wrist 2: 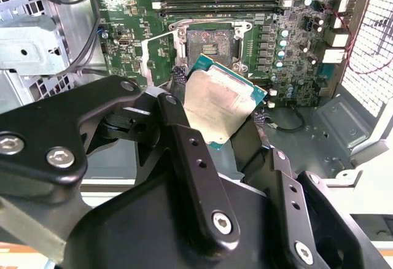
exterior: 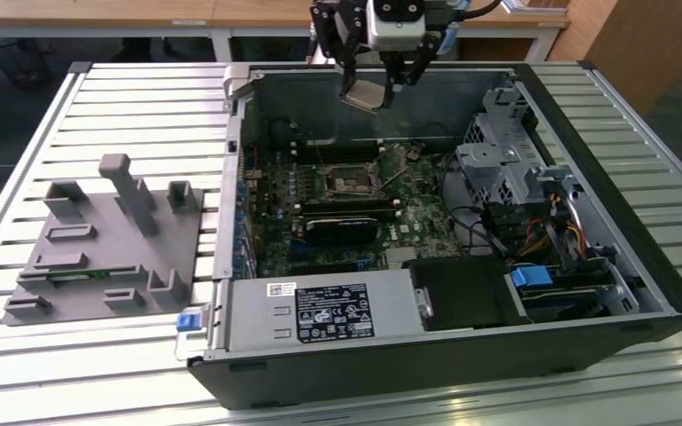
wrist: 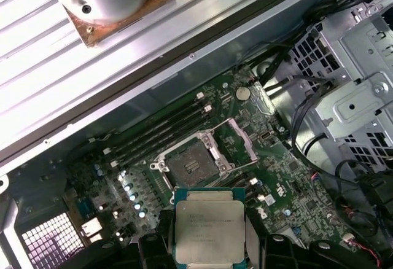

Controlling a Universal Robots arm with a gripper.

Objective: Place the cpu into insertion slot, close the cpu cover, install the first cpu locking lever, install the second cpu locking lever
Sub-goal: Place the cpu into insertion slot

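Holding the cpu [wrist 2: 218, 106] above the open case [exterior: 436, 377]: gripper [exterior: 376, 82].

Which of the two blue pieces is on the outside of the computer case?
The blue tab on the outer wall of the case, at the exterior view's left; the other blue piece sits inside it.

My gripper [wrist 2: 219, 104] has matt black fingers [wrist 2: 190, 146] with bright steel screw heads. The cpu [wrist: 209, 226] pinched between them has a dull, brushed silver-tan metal lid on a green rim. Inside the computer case [exterior: 436, 377], the insertion slot [wrist: 191, 163] is dark and matt within a thin shiny metal frame. The case is bare grey sheet metal within and matt black outside. Beside the case, a matt grey plastic fixture [exterior: 104, 244] lies on the satin ribbed metal table [exterior: 33, 364].
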